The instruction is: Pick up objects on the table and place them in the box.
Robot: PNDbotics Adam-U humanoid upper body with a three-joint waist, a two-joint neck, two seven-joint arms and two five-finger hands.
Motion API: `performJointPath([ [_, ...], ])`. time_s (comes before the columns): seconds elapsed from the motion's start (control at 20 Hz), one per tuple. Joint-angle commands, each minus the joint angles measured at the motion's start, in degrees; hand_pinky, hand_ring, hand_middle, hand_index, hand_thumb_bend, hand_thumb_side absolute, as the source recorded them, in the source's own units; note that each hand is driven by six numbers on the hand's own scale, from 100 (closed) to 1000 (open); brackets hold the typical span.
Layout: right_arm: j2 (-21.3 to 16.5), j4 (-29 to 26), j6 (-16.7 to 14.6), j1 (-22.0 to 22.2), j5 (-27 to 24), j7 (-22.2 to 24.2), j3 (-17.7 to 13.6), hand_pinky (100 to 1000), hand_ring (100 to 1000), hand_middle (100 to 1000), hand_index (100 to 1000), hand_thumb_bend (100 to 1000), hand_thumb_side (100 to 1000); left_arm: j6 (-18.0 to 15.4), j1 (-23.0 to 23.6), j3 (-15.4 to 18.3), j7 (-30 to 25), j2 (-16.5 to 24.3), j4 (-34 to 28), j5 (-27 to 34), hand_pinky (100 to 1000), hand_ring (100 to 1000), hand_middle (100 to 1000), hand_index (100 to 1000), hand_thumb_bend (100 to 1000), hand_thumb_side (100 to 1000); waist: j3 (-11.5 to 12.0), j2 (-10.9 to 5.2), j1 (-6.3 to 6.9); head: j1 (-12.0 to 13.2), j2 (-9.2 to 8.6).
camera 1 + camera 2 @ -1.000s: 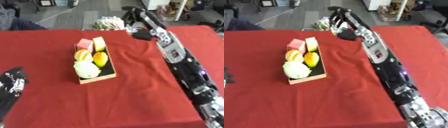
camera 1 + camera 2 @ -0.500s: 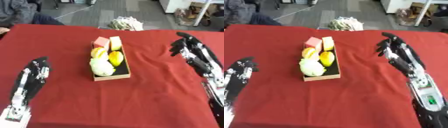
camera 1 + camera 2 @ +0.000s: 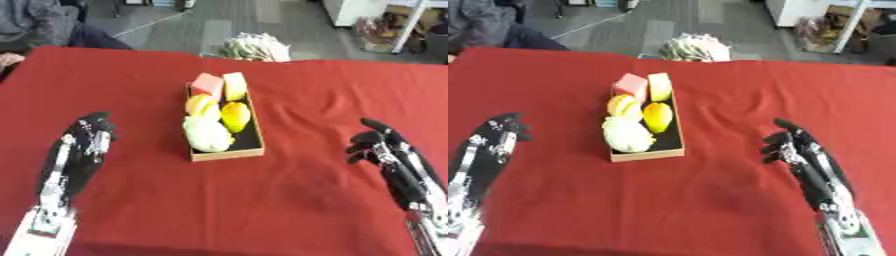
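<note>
A shallow cardboard box (image 3: 229, 156) sits in the middle of the red table (image 3: 289, 200). Inside it lie a pink block (image 3: 207, 83), a pale yellow block (image 3: 234, 86), an orange fruit (image 3: 200, 105), a yellow fruit (image 3: 234, 115) and a pale green cabbage-like piece (image 3: 207, 134). My left hand (image 3: 86, 134) hovers over the cloth left of the box, fingers relaxed and holding nothing. My right hand (image 3: 374, 142) is over the cloth to the right of the box, fingers loosely spread, also holding nothing.
A crumpled pale bag (image 3: 250, 48) lies just past the table's far edge. A seated person (image 3: 39, 27) shows at the far left corner, a hand resting by the table edge. Shelving and boxes stand at the back right.
The whole picture has shifted, so the head moved. My right arm has drawn back from the far edge to the near right; my left hand has barely moved.
</note>
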Motion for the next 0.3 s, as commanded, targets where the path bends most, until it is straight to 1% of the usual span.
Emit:
performJointPath([
  [0.05,-0.27,-1.26,0.05,-0.19,0.79,-0.98,-0.62,505,569,582,862,100,557,-0.13,-0.55,-0.18,0.24,0.13,-0.29,0.57,782,587,578,782,100,647,-0.20,0.50,-0.53,-1.22,0.25],
  [0.15,-0.12,-1.35,0.16,-0.21,1.12,-1.21,-0.59,504,568,581,861,100,551,-0.13,-0.57,-0.24,0.28,0.07,-0.27,0.63,780,585,576,781,100,648,-0.20,0.50,-0.47,-1.88,0.25],
  [0.3,0.18,-1.47,0.23,-0.18,1.56,-1.11,-0.48,504,568,580,861,100,549,-0.05,-0.54,-0.26,0.42,0.06,-0.23,0.73,779,583,573,779,100,646,-0.39,0.47,-0.35,-2.11,0.25],
])
